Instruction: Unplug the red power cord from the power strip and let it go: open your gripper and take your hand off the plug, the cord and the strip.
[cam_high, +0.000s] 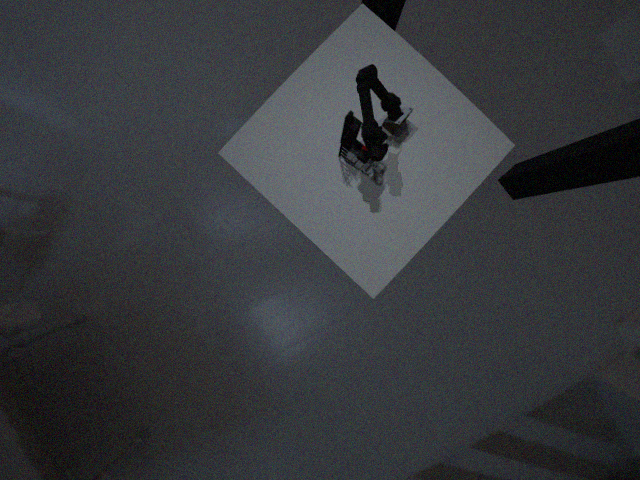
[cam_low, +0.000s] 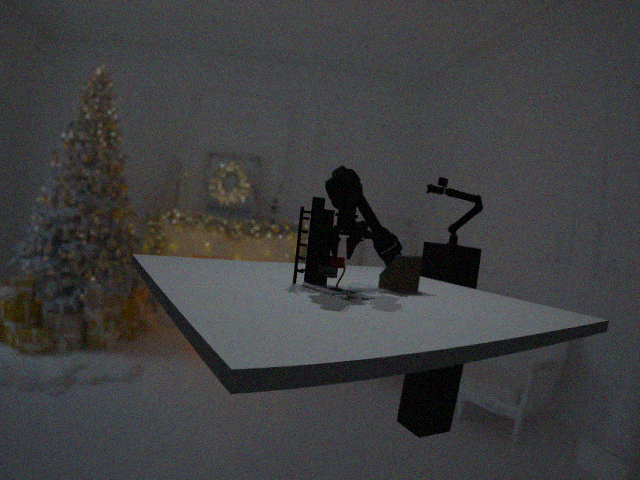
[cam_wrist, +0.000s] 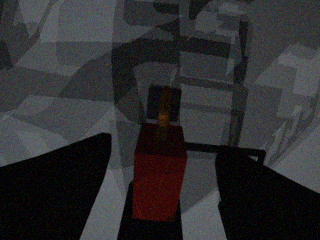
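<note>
One red plug (cam_wrist: 159, 176) is counted, with one cord (cam_low: 339, 280) below it. On the worktop (cam_low: 289, 330), one arm (cam_low: 369, 224), one dark strip (cam_low: 317, 240) and one box (cam_low: 400, 273) are seen.

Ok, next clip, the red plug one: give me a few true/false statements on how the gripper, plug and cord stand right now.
1. The gripper is open. True.
2. Light gaps show on both sides of the red plug, between it and the fingers. True.
3. The plug is blue. False: it is red.
4. An orange cord runs from the plug's far end. True.
5. The arm stands on the floor. False: it stands on the white table.
</note>
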